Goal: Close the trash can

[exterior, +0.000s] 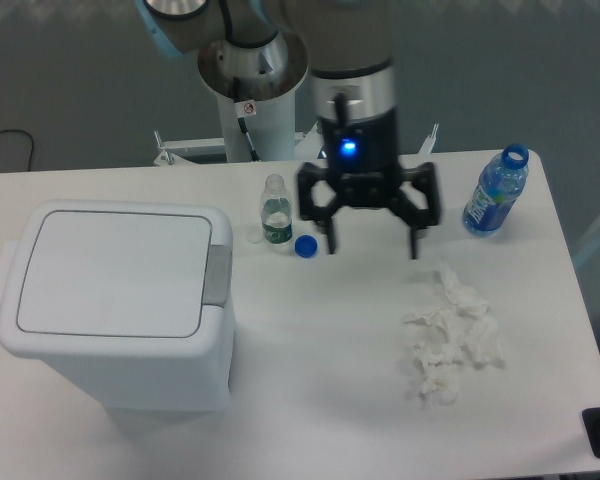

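Observation:
The white trash can (115, 300) stands at the left of the table. Its flat lid (110, 272) lies down flush on the body, and the grey latch (217, 273) sits along the lid's right edge. My gripper (372, 246) hangs open above the table's middle, well to the right of the can and apart from it. Nothing is between its two black fingers (332, 236).
A small clear bottle (275, 211) stands uncapped beside a loose blue cap (305, 245), just left of the gripper. A blue water bottle (495, 192) stands at the far right. Crumpled white tissues (452, 335) lie right of centre, below the gripper.

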### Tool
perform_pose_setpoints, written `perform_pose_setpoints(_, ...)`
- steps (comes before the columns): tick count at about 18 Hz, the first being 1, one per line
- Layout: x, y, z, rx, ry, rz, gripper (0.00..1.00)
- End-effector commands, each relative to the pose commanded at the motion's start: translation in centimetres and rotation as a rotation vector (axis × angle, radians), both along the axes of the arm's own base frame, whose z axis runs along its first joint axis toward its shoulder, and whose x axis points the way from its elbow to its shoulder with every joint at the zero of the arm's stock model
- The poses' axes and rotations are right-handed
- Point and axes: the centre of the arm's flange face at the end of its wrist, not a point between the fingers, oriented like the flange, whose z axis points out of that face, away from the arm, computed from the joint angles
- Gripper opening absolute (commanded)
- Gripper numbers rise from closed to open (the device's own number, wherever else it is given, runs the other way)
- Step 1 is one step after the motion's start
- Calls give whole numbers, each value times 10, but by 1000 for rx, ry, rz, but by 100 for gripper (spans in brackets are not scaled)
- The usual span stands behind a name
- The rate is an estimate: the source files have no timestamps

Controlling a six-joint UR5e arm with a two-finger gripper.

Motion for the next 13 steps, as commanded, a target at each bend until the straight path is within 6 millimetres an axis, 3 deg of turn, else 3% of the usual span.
perform_pose_setpoints(5,-32,-39,1,-135,83,-93,100)
perform_pose_setpoints(7,-42,-57,-9,-177,65,-125,100)
perform_pose_setpoints(13,-44,-80,-21,-206,26,-138,100)
